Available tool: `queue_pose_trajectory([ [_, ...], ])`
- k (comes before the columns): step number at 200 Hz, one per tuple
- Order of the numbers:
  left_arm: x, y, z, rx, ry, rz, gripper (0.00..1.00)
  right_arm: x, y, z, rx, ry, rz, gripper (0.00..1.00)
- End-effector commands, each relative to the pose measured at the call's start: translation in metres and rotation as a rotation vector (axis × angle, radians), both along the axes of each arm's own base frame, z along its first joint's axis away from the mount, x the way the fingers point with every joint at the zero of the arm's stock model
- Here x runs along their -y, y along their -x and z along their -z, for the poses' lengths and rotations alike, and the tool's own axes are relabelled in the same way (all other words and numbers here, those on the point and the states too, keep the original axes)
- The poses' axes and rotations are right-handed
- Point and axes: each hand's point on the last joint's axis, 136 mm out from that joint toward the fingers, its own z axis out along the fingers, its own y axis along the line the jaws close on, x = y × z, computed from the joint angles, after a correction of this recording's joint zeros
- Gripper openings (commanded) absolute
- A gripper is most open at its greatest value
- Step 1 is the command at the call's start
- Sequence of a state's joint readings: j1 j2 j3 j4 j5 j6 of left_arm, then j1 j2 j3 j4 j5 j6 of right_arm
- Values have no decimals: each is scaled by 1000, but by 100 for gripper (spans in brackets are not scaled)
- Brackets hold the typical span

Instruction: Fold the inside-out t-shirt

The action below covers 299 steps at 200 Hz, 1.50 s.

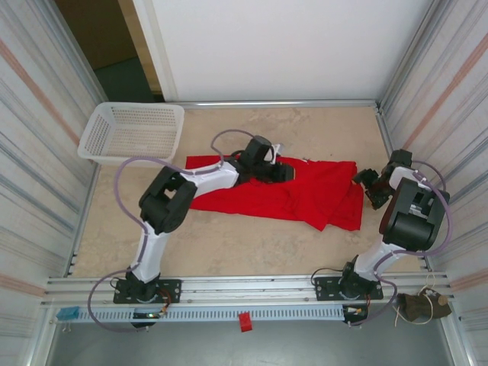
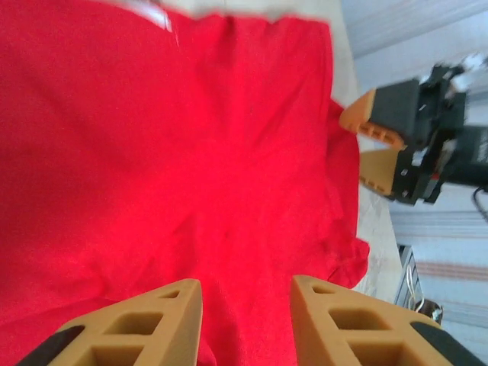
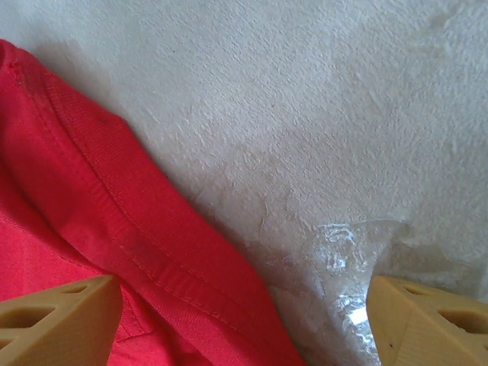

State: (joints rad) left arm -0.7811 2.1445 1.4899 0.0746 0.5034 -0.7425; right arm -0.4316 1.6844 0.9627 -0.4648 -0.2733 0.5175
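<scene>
The inside-out t-shirt (image 1: 320, 194) lies spread and rumpled across the middle of the table, bright red. My left gripper (image 1: 286, 171) hangs over its upper middle. In the left wrist view its tan fingers (image 2: 245, 293) stand apart over the red cloth (image 2: 191, 152) with nothing pinched between them. My right gripper (image 1: 370, 187) sits at the shirt's right edge and also appears in the left wrist view (image 2: 358, 145). From the right wrist, its jaws (image 3: 244, 305) are wide open, straddling the stitched hem (image 3: 76, 198) that lies flat on the table.
A white mesh basket (image 1: 133, 133) stands at the back left. Corrugated walls close both sides, and a metal rail (image 1: 252, 286) runs along the near edge. Bare beige table (image 1: 252, 248) lies in front of the shirt. A shiny clear patch (image 3: 343, 259) marks the table.
</scene>
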Motion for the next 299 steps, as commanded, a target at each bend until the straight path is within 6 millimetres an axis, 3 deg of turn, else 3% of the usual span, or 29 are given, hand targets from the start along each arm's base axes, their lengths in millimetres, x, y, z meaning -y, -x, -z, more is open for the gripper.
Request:
queue_pose_trajectory([
  [1, 21, 13, 1, -38, 50, 35, 35, -20, -15, -2, 50, -49, -99, 82],
  [35, 27, 25, 28, -88, 27, 37, 35, -50, -22, -1, 75, -98, -178, 81],
  [66, 25, 25, 36, -96, 10, 25, 35, -75, -27, -3, 105, -153, -236, 80],
  [96, 25, 26, 39, -98, -2, 23, 35, -86, -26, 1, 101, -169, -255, 77],
  [124, 29, 30, 41, -100, -9, 30, 35, -84, -21, 11, 57, -125, -227, 72],
  [157, 30, 31, 39, -98, -11, 31, 34, -74, -11, 16, -12, 33, -175, 53],
  [199, 30, 30, 26, -79, -10, 28, 34, -68, -11, 11, -21, 100, -136, 0],
  [216, 26, 27, 16, -63, -8, 24, 34, -62, -15, -3, 14, 107, -124, 0],
  [239, 3, 11, -5, -34, 0, -21, 34, -53, -18, -34, 98, 107, -93, 0],
  [246, -11, 4, -3, -33, -22, -43, 34, -51, -19, -46, 126, 109, -87, 0],
  [249, -16, 1, -13, -15, -18, -50, 34, -49, -19, -49, 132, 110, -86, 0],
  [268, -65, -21, -19, 14, -89, -121, 35, -42, -18, -73, 178, 118, -74, 0],
  [299, -151, -47, -1, 32, -256, -232, 35, -34, -14, -90, 208, 121, -59, 0],
])
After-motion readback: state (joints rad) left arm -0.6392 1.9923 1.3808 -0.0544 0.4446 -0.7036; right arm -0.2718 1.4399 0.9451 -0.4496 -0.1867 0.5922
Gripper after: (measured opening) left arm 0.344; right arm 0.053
